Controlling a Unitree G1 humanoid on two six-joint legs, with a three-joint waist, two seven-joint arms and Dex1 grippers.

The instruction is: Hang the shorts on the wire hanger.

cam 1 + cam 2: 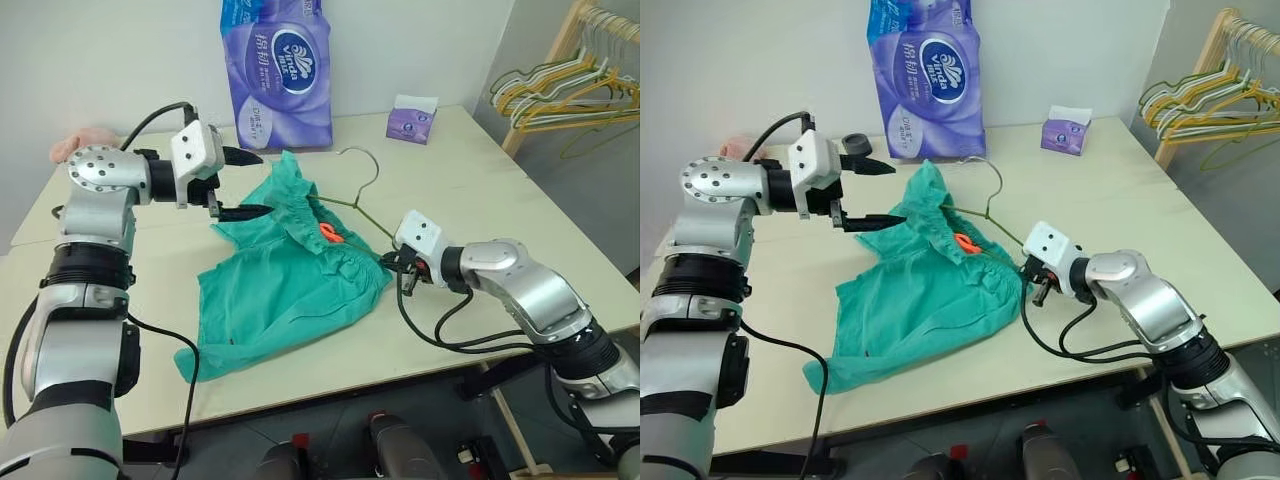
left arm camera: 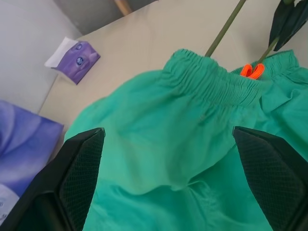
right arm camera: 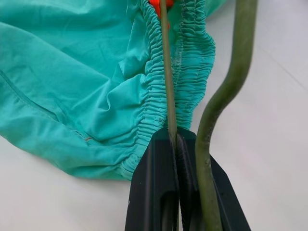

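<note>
The teal-green shorts (image 1: 290, 285) lie crumpled in the middle of the table, their gathered waistband (image 2: 211, 82) pulled up into a peak. An orange tag (image 1: 330, 235) shows at the waistband. The thin olive wire hanger (image 1: 357, 205) runs through the waistband, and its hook (image 1: 366, 160) points toward the table's far side. My right gripper (image 1: 392, 260) is shut on the hanger's wire at the shorts' right edge, seen close up (image 3: 175, 144). Just left of the raised fabric, my left gripper (image 1: 245, 185) hovers open with nothing between its fingers (image 2: 77, 178).
A purple toilet-paper pack (image 1: 277, 70) stands at the back of the table (image 1: 480, 190). A small purple tissue box (image 1: 412, 118) sits back right and a pink cloth lump (image 1: 80, 145) back left. A wooden rack with bunched hangers (image 1: 565, 90) stands beyond the table's right side.
</note>
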